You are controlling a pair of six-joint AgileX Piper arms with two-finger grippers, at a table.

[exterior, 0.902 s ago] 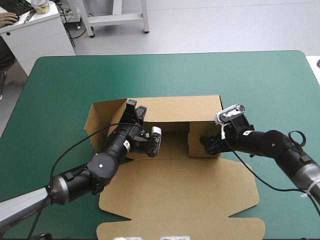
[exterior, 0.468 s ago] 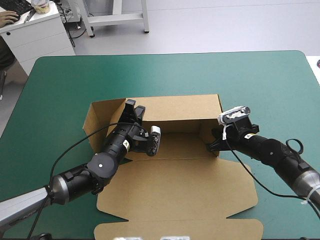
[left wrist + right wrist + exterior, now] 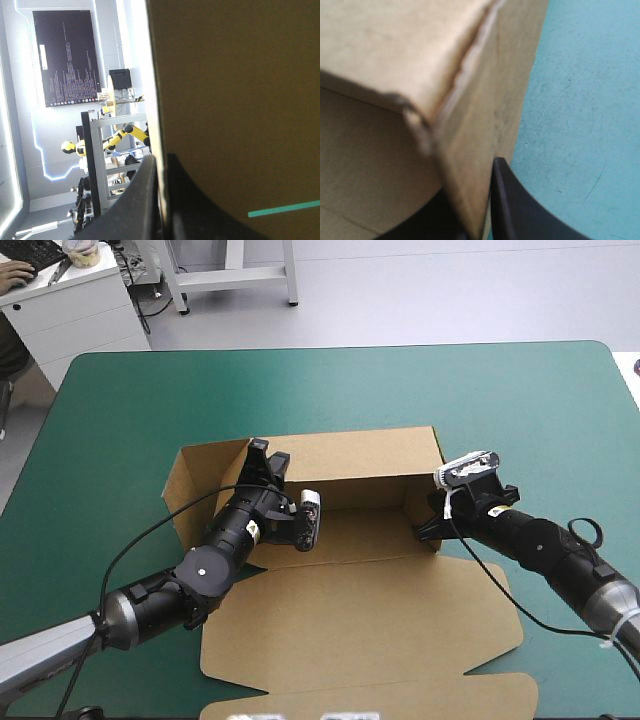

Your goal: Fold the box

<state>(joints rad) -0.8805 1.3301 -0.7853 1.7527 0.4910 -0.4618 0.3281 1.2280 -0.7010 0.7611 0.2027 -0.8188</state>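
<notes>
The brown box [image 3: 350, 585] lies mid-table with its back wall [image 3: 345, 455] and right wall [image 3: 425, 502] raised and the lid flat toward the near edge. My left gripper [image 3: 262, 462] is shut on the box where the left wall meets the back wall; in the left wrist view its fingertips [image 3: 150, 167] pinch the edge of the board [image 3: 235, 100]. My right gripper [image 3: 430, 527] is shut on the box at the near end of the right wall; in the right wrist view the wall [image 3: 470, 130] stands between the black fingers [image 3: 507, 200].
A left side flap [image 3: 190, 485] of the box leans outward beyond my left gripper. The teal-green cover [image 3: 520, 410] lies bare on the far side and to the right of the box. The lid's front edge [image 3: 370, 702] reaches almost to the table's near edge.
My right gripper has moved slightly at the right wall and shut on it. The inner flap has swung back against that wall. The flat lid has shifted slightly.
</notes>
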